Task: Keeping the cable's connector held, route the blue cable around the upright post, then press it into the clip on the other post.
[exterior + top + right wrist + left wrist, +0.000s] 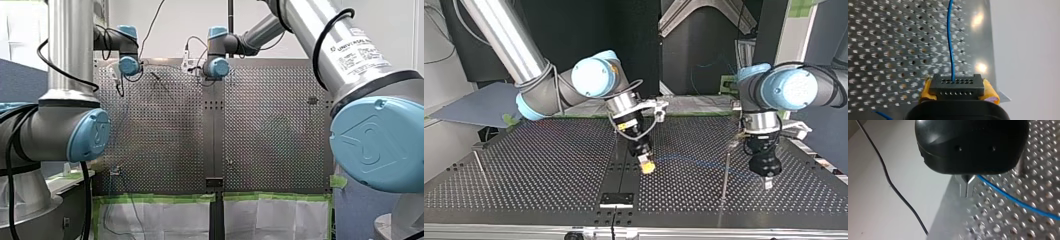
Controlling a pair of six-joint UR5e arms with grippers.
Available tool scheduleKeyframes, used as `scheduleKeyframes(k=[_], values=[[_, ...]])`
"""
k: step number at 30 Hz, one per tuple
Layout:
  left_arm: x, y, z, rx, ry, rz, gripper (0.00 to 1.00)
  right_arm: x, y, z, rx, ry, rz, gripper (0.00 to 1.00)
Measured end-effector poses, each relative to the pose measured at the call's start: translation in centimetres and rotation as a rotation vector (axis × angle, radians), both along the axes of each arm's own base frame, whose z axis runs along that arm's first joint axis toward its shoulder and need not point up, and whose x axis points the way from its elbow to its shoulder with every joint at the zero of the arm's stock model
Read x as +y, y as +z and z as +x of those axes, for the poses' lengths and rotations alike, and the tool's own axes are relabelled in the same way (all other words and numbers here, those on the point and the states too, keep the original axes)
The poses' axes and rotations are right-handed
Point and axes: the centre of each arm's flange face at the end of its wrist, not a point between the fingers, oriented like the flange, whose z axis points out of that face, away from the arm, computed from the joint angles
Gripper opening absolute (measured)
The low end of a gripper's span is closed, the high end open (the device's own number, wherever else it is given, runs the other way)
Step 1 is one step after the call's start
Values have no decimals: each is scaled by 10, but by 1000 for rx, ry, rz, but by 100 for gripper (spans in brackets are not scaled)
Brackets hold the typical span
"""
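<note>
Above the perforated table [885,37] my right gripper [959,91] pinches the connector [958,83], my left gripper [967,188] pressed together.

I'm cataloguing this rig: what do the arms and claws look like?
My left arm and my right arm are silver tubes with light-blue joint caps and black cables; the right carries a Universal Robots label. The left claw is black with metal fingers; the right claw has yellow pads.

Left gripper [967,191], right gripper [958,88] (both closed)
</note>
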Motion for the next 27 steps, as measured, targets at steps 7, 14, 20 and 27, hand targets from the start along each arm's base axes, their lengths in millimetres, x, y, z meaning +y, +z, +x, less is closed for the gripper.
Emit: scheduleKeyframes(k=[7,14,20,27], values=[[29,-24,23,19,-4,-10,0,-11,23,1,-27,-14,-41,0],[56,-45,37,55,-9,-6,0,-23,30,8,-30,-27,-71,0],[47,-61,43,84,-68,-1,0,-30,20,13,7,-49,-76,0],[31,-64,44,85,-103,-13,0,-34,-10,11,67,-81,-58,0]])
